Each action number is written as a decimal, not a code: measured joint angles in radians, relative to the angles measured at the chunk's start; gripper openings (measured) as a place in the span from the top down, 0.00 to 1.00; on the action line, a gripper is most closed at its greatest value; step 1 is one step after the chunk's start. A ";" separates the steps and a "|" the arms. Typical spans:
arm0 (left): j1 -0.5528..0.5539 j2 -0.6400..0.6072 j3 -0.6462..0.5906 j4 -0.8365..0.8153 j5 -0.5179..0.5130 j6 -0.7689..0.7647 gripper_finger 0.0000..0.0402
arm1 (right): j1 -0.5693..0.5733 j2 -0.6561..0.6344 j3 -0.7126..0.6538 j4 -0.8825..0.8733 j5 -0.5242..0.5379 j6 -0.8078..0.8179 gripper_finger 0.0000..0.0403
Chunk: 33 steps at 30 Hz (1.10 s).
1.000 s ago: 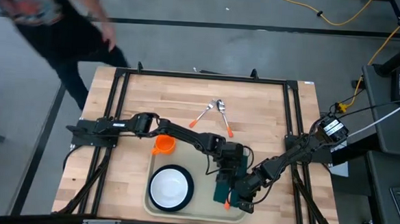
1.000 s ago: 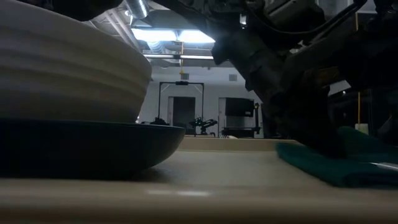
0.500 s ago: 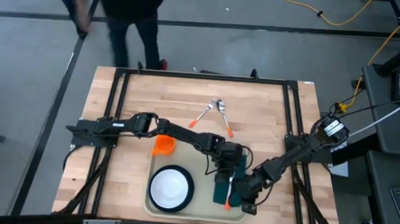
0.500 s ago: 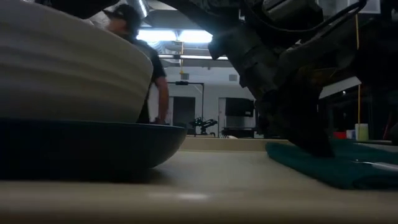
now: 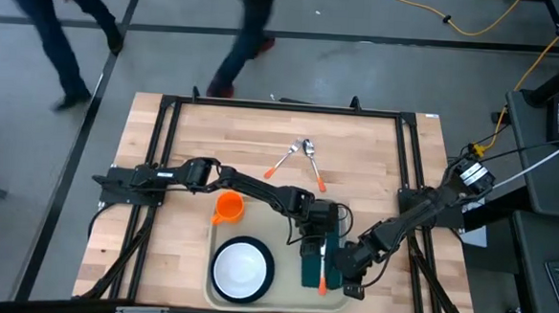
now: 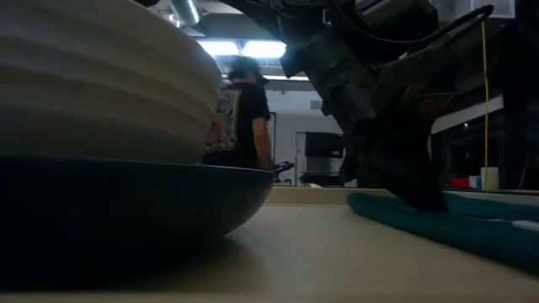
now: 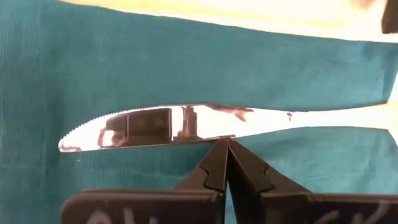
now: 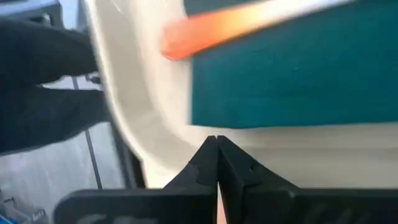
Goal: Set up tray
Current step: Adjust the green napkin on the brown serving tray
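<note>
Both my jaws pinched shut, empty: left gripper (image 7: pixel 222 149) over knife (image 7: pixel 174 126) on napkin (image 7: pixel 124 68); right gripper (image 8: pixel 216 144) at tray (image 5: pixel 286 301) near edge.

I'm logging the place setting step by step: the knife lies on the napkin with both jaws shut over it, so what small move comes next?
Probably lift the left gripper clear of the knife, which already lies flat on the green napkin in the tray. The fork and spoon remain on the table outside it.

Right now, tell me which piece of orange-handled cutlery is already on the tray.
The knife, lying on the green napkin inside the tray, between both shut grippers. The other two utensils lie close together on bare table, far side.
</note>
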 joint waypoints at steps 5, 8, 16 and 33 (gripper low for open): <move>-0.001 0.000 -0.001 0.014 0.003 -0.020 0.99 | 0.000 -0.112 0.000 -0.120 0.067 -0.020 0.99; -0.007 0.000 -0.001 0.022 -0.004 -0.020 0.99 | 0.000 -0.175 0.003 -0.098 0.126 -0.059 0.99; -0.012 -0.055 0.054 -0.023 -0.057 -0.009 0.99 | -0.031 -0.202 0.003 -0.095 0.192 -0.148 0.99; -0.045 -0.097 0.050 -0.195 -0.137 -0.014 0.99 | -0.091 -0.202 0.005 -0.083 0.198 -0.414 0.99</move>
